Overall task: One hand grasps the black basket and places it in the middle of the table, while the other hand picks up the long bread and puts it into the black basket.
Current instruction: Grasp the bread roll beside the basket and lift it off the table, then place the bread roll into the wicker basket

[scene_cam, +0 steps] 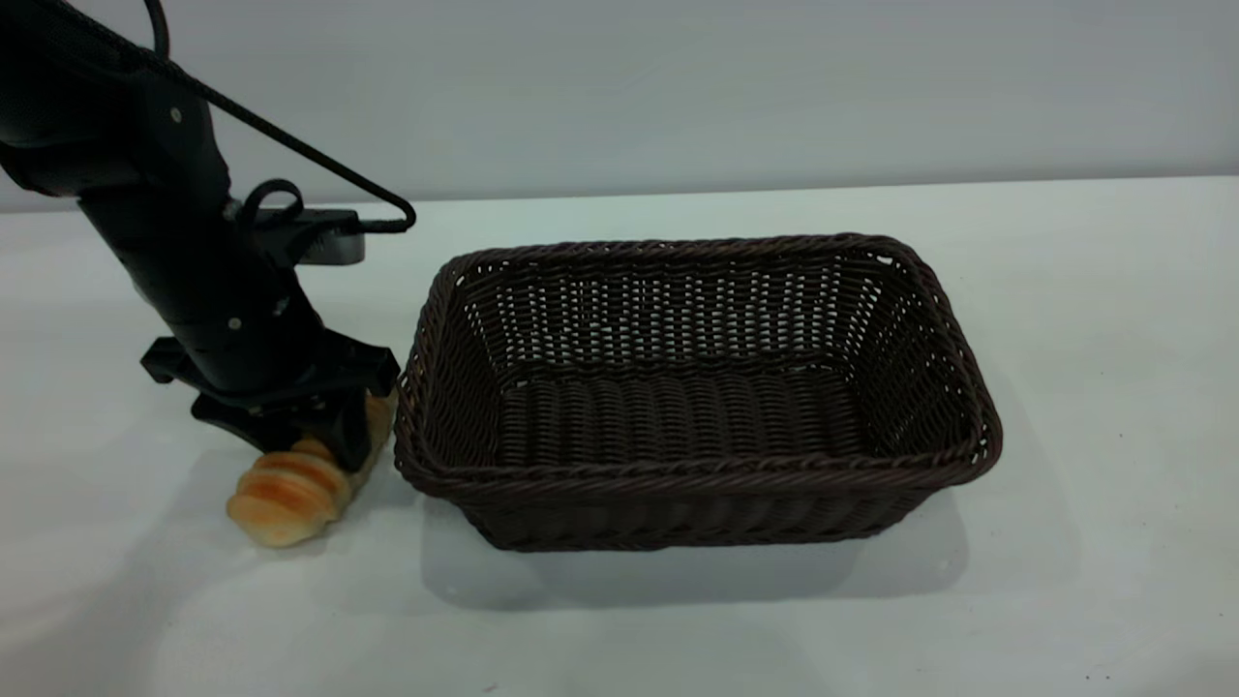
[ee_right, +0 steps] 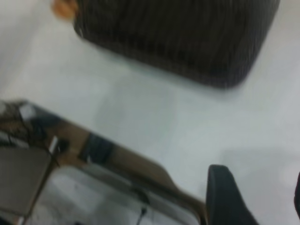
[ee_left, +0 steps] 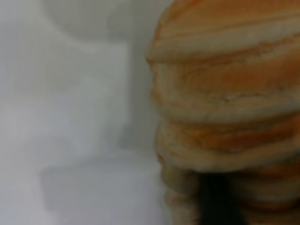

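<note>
The black basket (scene_cam: 697, 471) stands empty in the middle of the table (scene_cam: 1113, 339); it also shows in the right wrist view (ee_right: 178, 37). The long bread (scene_cam: 288, 496) lies on the table just left of the basket, close to its left wall. My left gripper (scene_cam: 334, 436) is lowered onto the bread's middle, its fingers (ee_left: 215, 201) closing round it; the bread (ee_left: 225, 93) fills the left wrist view. My right gripper (ee_right: 262, 201) is open and empty, held back from the basket above the table near its edge, out of the exterior view.
A grey wall runs behind the table. In the right wrist view the table's brown edge (ee_right: 140, 164) shows, with clutter below it. Bare tabletop lies right of and in front of the basket.
</note>
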